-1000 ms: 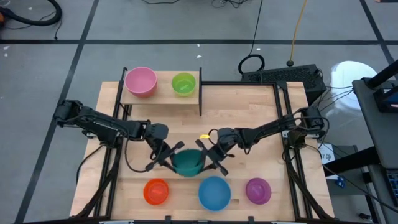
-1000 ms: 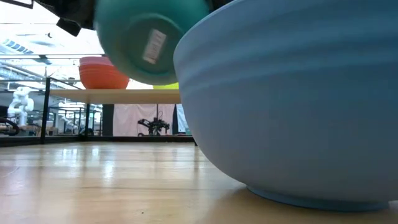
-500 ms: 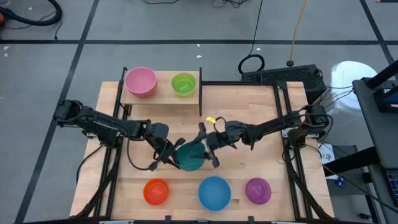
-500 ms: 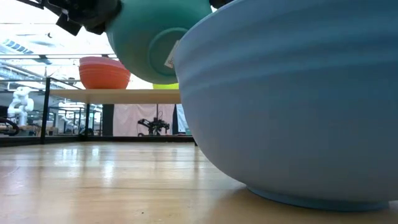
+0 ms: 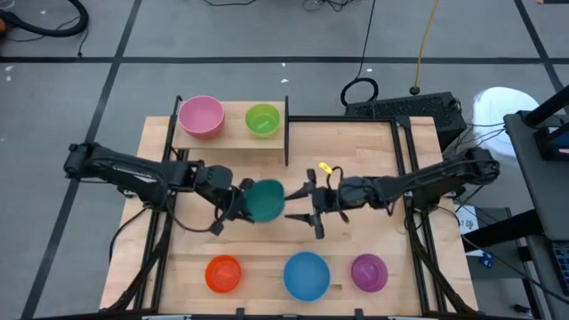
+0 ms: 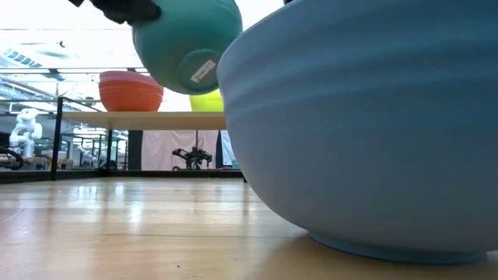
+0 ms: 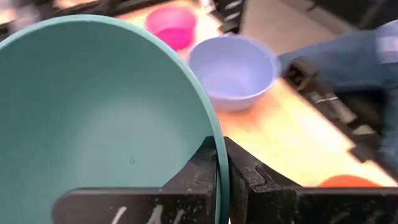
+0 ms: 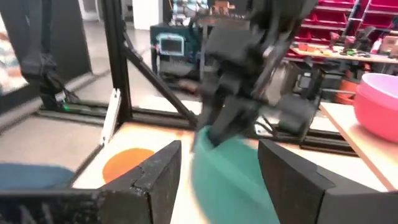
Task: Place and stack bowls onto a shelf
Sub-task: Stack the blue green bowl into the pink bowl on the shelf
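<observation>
One left hand (image 5: 238, 203) pinches the teal bowl (image 5: 264, 199) by its rim; the shelf (image 5: 233, 135) lies beyond it; right hand (image 5: 313, 208) open beside.

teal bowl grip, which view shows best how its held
The left wrist view: the left claw pinches the rim of the round teal plastic bowl. The high view shows the bowl tilted between both arms. The low view shows only its underside; the right wrist view shows it blurred.
</observation>
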